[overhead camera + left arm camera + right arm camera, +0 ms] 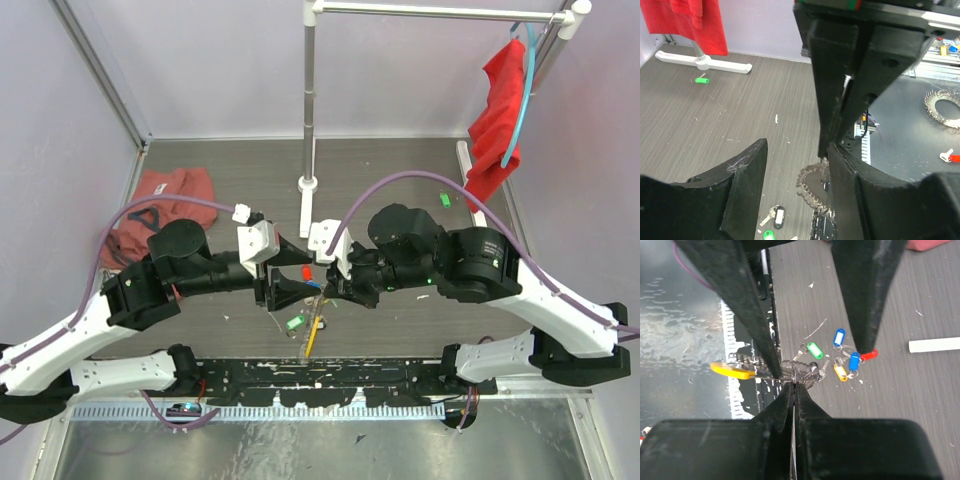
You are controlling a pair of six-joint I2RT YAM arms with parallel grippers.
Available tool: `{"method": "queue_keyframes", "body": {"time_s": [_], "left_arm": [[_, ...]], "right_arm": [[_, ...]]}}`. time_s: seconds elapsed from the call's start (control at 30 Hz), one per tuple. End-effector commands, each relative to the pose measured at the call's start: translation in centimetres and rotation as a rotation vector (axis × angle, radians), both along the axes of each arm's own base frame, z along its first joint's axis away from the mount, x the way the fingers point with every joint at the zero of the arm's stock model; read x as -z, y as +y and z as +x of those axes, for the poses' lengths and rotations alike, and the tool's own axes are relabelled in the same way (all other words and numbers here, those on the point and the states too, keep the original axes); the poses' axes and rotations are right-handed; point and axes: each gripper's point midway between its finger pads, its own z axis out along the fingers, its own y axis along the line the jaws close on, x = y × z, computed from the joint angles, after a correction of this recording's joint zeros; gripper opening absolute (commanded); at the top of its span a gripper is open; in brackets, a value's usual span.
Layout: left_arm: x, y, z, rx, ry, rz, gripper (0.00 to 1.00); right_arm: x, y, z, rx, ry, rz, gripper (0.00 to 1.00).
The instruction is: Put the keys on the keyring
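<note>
Left wrist: left gripper [797, 147] spread, the keyring [809, 186] showing only a coiled edge between its fingers, the rest hidden behind the right-hand one [828, 142]. Right wrist: right gripper pressed together, pinching the keyring; tagged keys [840, 373] clustered just beside it. Top: arms cover the keyring except its yellow section and part of its grey coil; red cloth [498, 110] well beyond.

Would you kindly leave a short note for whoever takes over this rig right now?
The left gripper: jaws open, empty, either side of the right gripper's tip.
The right gripper: jaws shut on the keyring.
The keys: coloured tags clustered by the ring; a black-tagged key lies on the table nearby; a lone green tag lies near the stand's foot.
Done: ring gripped. Whether any key is threaded cannot be told.
Left: thread the loose keys.
</note>
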Motion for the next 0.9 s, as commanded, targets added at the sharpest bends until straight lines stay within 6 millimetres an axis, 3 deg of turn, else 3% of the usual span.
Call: {"method": "queue_keyframes", "body": {"time_s": [0.0, 0.1, 0.4, 0.7, 0.87], "left_arm": [[-1.2, 0.5, -1.1, 0.045, -0.022, -0.027, 0.65], [-1.2, 0.4, -1.2, 0.055, -0.020, -0.025, 0.68], [-0.4, -0.6, -1.7, 0.109, -0.003, 0.012, 0.44], [0.0, -1.0, -1.8, 0.134, -0.002, 0.043, 0.32], [0.0, -0.9, -1.8, 0.134, -0.002, 0.044, 0.20]], "right_arm": [[-2.6, -1.0, 1.3, 0.078, -0.072, 0.050, 0.01], [-2.7, -1.0, 1.4, 0.075, -0.082, 0.043, 0.01], [-3.4, -0.4, 0.8, 0.025, -0.082, 0.072, 0.01], [-3.3, -0.3, 0.5, 0.007, -0.074, 0.080, 0.01], [-3.5, -0.4, 0.5, 0.009, -0.078, 0.089, 0.01]]}}
